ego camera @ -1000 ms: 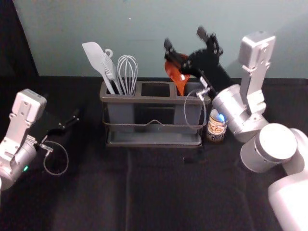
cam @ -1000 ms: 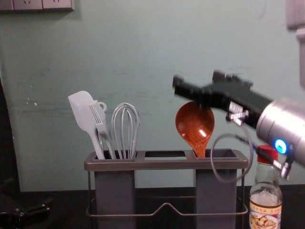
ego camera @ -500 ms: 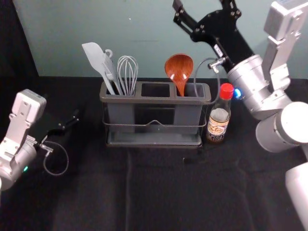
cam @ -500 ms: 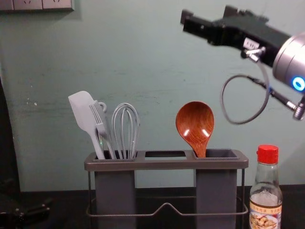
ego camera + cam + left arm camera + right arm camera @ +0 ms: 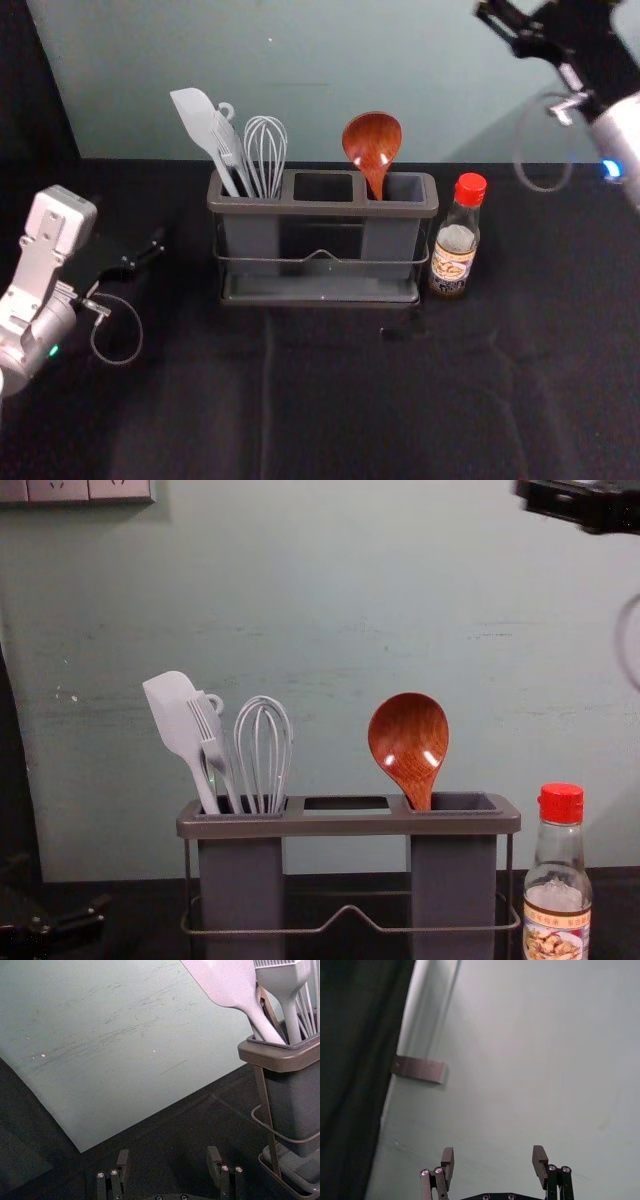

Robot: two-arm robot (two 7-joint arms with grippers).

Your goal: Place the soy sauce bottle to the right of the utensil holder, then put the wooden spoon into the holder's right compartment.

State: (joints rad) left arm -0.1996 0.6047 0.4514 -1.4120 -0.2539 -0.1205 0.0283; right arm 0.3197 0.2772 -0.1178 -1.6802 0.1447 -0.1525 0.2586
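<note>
"Apparently both placements done. Reddish-brown wooden spoon (image 5: 372, 140): bowl up, handle in right compartment (image 5: 405, 187) of grey plastic utensil holder (image 5: 330, 209). Red-capped glass soy sauce bottle (image 5: 455, 250): upright, just right of it."

"Jaws?"

"Black right gripper (image 5: 492, 1160), high before the wall (image 5: 300, 80): apart, empty. Black left gripper (image 5: 167, 1160), parked off holder's left: apart, empty."

"Next?"

"Park right arm (image 5: 622, 140), wide of bottle."

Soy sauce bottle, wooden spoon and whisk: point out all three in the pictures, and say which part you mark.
Soy sauce bottle (image 5: 453, 260): head view, on its label.
Wooden spoon (image 5: 408, 740): chest view, on its bowl.
Whisk (image 5: 264, 755): chest view, on its wire loops.
</note>
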